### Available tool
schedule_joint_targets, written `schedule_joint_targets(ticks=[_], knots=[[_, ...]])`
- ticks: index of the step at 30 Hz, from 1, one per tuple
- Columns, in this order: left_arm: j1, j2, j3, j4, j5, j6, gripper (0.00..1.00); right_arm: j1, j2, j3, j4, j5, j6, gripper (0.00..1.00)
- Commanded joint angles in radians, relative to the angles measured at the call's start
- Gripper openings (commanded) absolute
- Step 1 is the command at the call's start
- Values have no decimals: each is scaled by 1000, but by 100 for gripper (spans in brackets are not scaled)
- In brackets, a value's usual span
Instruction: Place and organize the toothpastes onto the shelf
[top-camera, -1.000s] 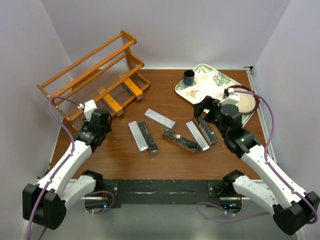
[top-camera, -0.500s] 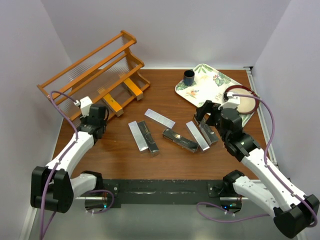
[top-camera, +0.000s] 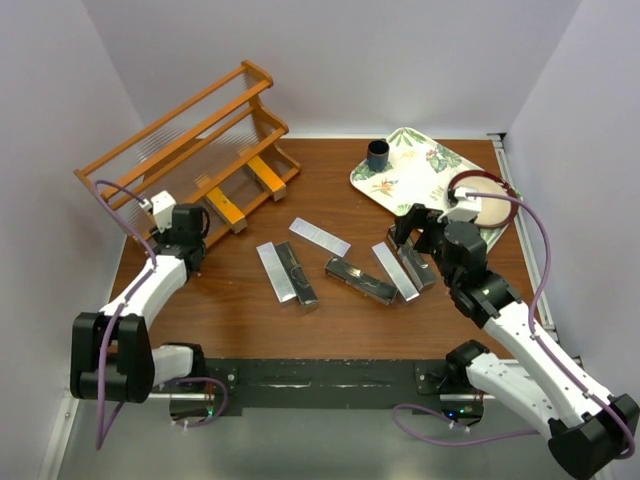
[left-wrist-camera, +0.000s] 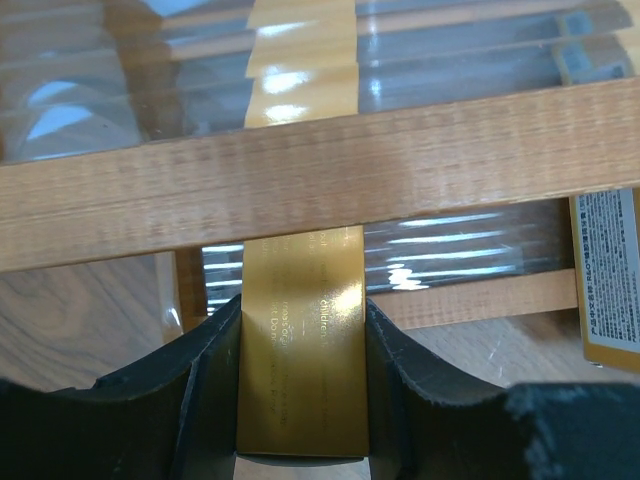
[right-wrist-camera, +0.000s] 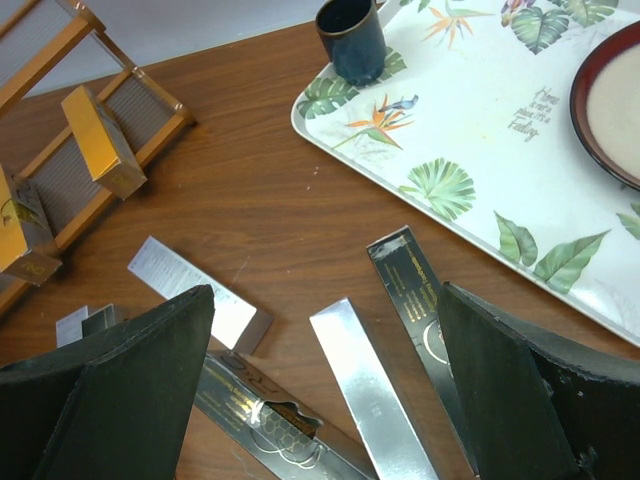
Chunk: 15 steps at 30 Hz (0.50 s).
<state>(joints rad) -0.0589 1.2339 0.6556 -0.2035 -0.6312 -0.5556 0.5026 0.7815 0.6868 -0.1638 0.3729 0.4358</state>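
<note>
My left tool (left-wrist-camera: 300, 312) is clamped across the narrow width of a gold carton (left-wrist-camera: 300, 400), one finger on each long side, close to its near end. It is at the left edge of the desk (top-camera: 330, 305). The carton's far end runs on behind the front rail (left-wrist-camera: 320, 170) of the shelf (top-camera: 180, 130), which stands in the far left corner.

My right tool (right-wrist-camera: 325, 300) is spread as wide as it goes and has hold of nothing. It hangs over the right half of the desk, above a silver carton (right-wrist-camera: 365, 400) and a black carton (right-wrist-camera: 415, 290) lying flat side by side. More loose cartons (top-camera: 296, 272) lie flat toward the middle.

I judge these boxes light and hollow: stiff along their length, but the walls would dent under a hard squeeze. The glossy skin could slip, so I would take one across its narrow width near the middle, where it will not swing.

Farther off, two gold cartons (top-camera: 225, 208) sit crosswise on the shelf's lowest tier. A flowered tray (right-wrist-camera: 480, 130) with a dark cup (right-wrist-camera: 352, 35) fills the far right corner.
</note>
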Motion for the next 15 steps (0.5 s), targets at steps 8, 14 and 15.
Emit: schedule_joint_targets(ticks=[8, 14, 15], knots=[[1, 22, -10, 1, 39, -49, 25, -6, -2, -10, 55, 11, -25, 99], [-10, 42, -2, -17, 25, -46, 30, -7, 9, -10, 58, 6, -26, 99], [-10, 47, 1, -28, 25, -47, 32, -7, 9, -10, 58, 9, -28, 99]])
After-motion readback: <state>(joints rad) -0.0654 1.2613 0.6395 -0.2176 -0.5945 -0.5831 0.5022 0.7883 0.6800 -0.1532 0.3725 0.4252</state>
